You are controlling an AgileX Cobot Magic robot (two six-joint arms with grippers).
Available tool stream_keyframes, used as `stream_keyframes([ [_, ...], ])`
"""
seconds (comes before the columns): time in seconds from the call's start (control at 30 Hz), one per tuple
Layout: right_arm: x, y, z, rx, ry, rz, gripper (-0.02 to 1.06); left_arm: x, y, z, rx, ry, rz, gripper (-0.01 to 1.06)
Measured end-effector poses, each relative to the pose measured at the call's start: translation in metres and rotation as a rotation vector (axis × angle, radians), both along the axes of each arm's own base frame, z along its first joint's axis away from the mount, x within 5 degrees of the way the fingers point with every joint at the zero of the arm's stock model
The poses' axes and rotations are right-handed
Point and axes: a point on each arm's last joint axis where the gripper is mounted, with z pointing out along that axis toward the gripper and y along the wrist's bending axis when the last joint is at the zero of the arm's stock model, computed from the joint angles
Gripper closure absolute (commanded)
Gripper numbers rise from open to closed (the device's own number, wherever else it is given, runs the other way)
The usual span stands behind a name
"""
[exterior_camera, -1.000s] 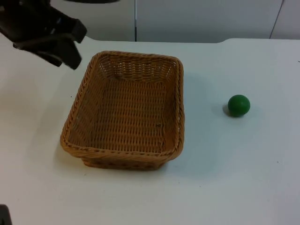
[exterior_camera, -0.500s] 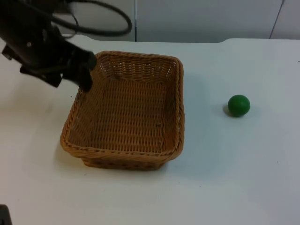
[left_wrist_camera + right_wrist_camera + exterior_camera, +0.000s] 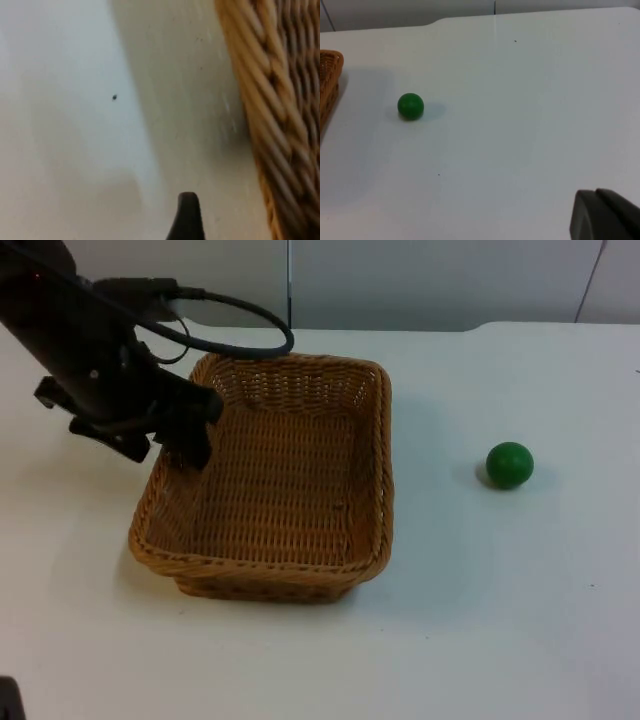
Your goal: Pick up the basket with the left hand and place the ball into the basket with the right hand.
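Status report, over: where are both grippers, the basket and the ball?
Left gripper at basket's left rim, nothing gripped yet. Right gripper waits above bare table. Green ball right of basket, untouched. Nothing in the way.

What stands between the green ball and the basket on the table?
Nothing visible does. Bare white table lies between the green ball and the basket. The left gripper is at the basket's opposite rim.

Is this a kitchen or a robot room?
Probably a robot test room, not a kitchen. A plain white table ends at a grey partition wall, and on it sit just a wicker basket and a green ball. The left end effector is at the basket's rim.
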Motion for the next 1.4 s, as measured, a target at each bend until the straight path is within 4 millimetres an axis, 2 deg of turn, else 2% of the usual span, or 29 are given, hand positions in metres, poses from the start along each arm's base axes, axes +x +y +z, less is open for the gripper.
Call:
stream_keyframes([
  [0.1, 0.0, 0.0, 0.0, 0.0, 0.0, 0.0, 1.04, 0.008, -0.004, -0.013, -0.021, 0.045, 0.01, 0.76],
  [0.13, 0.0, 0.0, 0.0, 0.0, 0.0, 0.0, 1.04, 0.008, -0.004, -0.013, -0.021, 0.045, 0.01, 0.92],
  [0.17, 0.0, 0.0, 0.0, 0.0, 0.0, 0.0, 1.04, 0.009, -0.005, -0.016, -0.033, 0.061, 0.023, 0.92],
  [0.2, 0.0, 0.0, 0.0, 0.0, 0.0, 0.0, 1.04, 0.011, -0.007, -0.018, -0.048, 0.073, 0.048, 1.05],
  [0.43, 0.0, 0.0, 0.0, 0.0, 0.0, 0.0, 1.04, 0.016, -0.004, -0.015, -0.063, 0.091, 0.075, 1.05],
  [0.63, 0.0, 0.0, 0.0, 0.0, 0.0, 0.0, 1.04, 0.024, 0.012, -0.005, -0.131, 0.129, 0.164, 1.05],
  [0.77, 0.0, 0.0, 0.0, 0.0, 0.0, 0.0, 1.04, 0.027, 0.021, 0.007, -0.178, 0.118, 0.215, 1.05],
  [0.87, 0.0, 0.0, 0.0, 0.0, 0.0, 0.0, 1.04, 0.028, 0.028, 0.031, -0.214, 0.074, 0.246, 1.05],
  [0.9, 0.0, 0.0, 0.0, 0.0, 0.0, 0.0, 1.04, 0.028, 0.028, 0.031, -0.214, 0.074, 0.246, 1.05],
  [1.03, 0.0, 0.0, 0.0, 0.0, 0.0, 0.0, 1.04, 0.024, 0.027, 0.063, -0.26, 0.027, 0.268, 1.05],
  [1.1, 0.0, 0.0, 0.0, 0.0, 0.0, 0.0, 1.04, 0.023, 0.027, 0.07, -0.27, 0.019, 0.277, 1.05],
  [1.4, 0.0, 0.0, 0.0, 0.0, 0.0, 0.0, 1.04, 0.021, 0.027, 0.074, -0.282, 0.031, 0.283, 1.05],
])
